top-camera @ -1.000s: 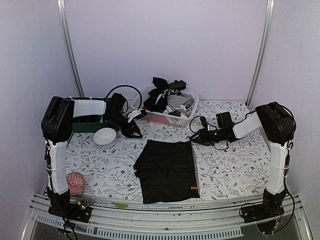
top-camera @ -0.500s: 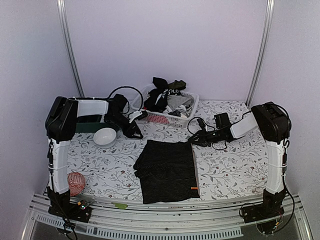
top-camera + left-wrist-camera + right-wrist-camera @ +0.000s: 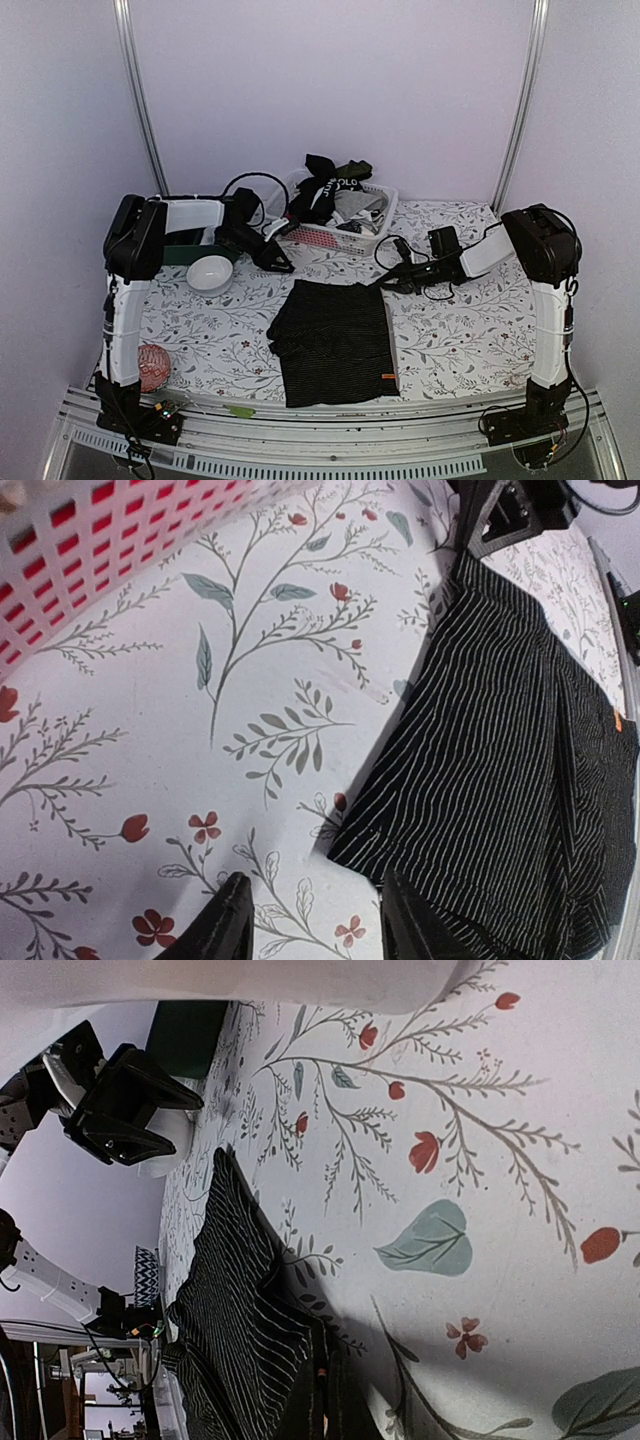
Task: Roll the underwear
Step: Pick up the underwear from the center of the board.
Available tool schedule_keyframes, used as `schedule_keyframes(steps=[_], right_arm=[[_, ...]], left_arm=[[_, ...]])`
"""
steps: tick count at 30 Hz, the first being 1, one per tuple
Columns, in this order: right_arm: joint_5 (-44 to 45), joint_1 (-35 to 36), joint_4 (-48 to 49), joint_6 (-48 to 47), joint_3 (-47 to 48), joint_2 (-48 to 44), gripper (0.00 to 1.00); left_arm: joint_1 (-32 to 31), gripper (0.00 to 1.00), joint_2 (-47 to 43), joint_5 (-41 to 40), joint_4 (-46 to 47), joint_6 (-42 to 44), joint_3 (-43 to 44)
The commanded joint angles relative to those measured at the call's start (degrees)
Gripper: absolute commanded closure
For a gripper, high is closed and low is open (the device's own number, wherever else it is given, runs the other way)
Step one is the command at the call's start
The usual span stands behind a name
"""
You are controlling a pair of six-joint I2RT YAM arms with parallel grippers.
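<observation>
A black underwear with thin white stripes lies flat in the middle of the table. My left gripper is open just beyond its far left corner. In the left wrist view that corner lies just ahead of my open gripper, nearest the right finger. My right gripper is at the far right corner. In the right wrist view its fingers are closed together on the puckered, slightly lifted edge of the cloth. More clothes are piled in the white lattice basket at the back.
A white bowl and a dark green box sit by my left arm. A red ball lies at the front left. The basket wall is close to my left gripper.
My right gripper has closed at the underwear's far right corner. My left gripper has shifted slightly right. The underwear has not moved.
</observation>
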Motion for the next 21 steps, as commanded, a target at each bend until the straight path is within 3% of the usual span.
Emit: schedule_keyframes(steps=[1, 21], right_arm=[[-0.1, 0.2, 2.1, 1.4, 1.2, 0.2, 1.0], [0.6, 0.2, 2.2, 1.9, 0.8, -0.4, 1.0]], left_arm=[[0.2, 0.57, 1.9, 2.3, -0.3, -3.5, 1.1], [-3.1, 0.58, 6.8, -0.4, -1.2, -4.6, 2.5]])
